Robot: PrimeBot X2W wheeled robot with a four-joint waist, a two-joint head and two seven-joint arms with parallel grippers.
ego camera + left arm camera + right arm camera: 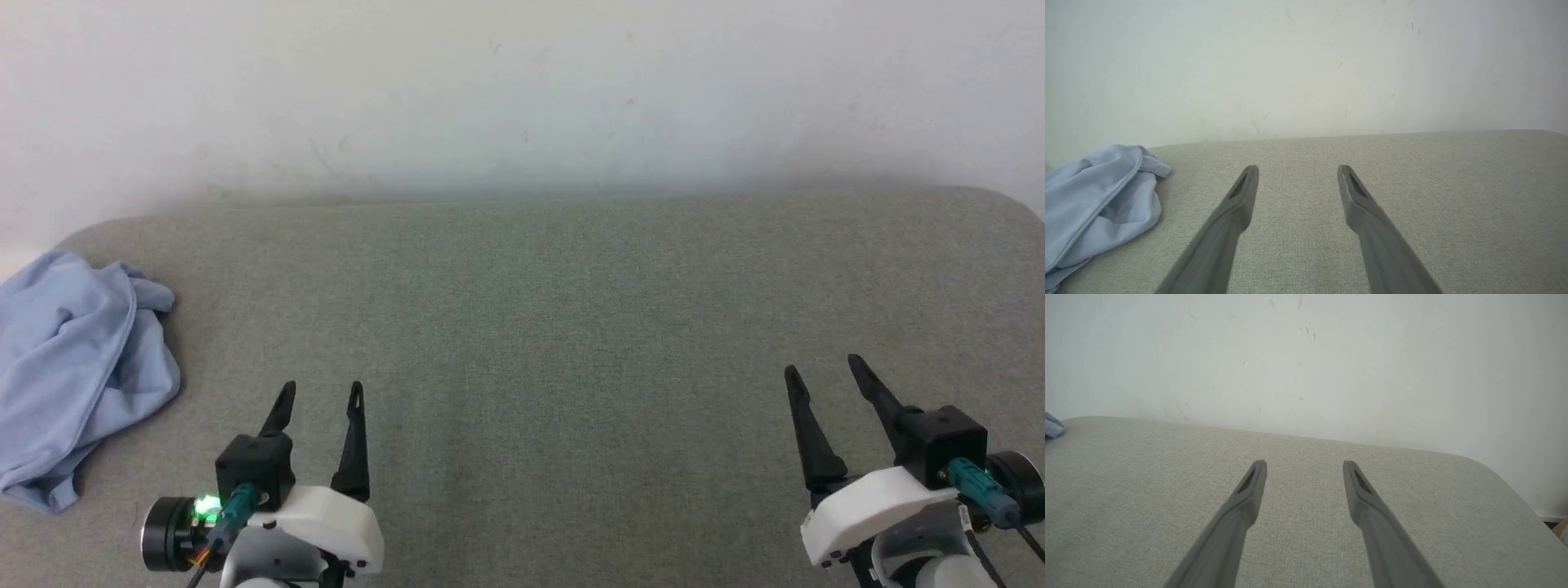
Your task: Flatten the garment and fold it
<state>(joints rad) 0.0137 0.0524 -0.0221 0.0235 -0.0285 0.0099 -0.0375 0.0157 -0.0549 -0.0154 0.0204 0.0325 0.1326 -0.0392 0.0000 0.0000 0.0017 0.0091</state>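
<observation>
Both pairs of jaws stand apart with nothing between them. The left gripper (321, 390) is at lower left and the right gripper (823, 367) at lower right, over the grey woven-fabric tabletop (571, 327). The light blue knit polo shirt (77, 367) lies crumpled at the frame's left edge, near the left gripper and well apart from the right. Pinching several bunched layers together would likely drag the heap sideways instead of spreading it.

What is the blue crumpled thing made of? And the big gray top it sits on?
The blue garment looks like soft, matte cloth, maybe a knit: it slumps in loose folds and shows a stitched hem. The gray surface seems covered in coarse woven fabric, matte, with a fine speckled weave. What lies under that cover can't be told.
</observation>
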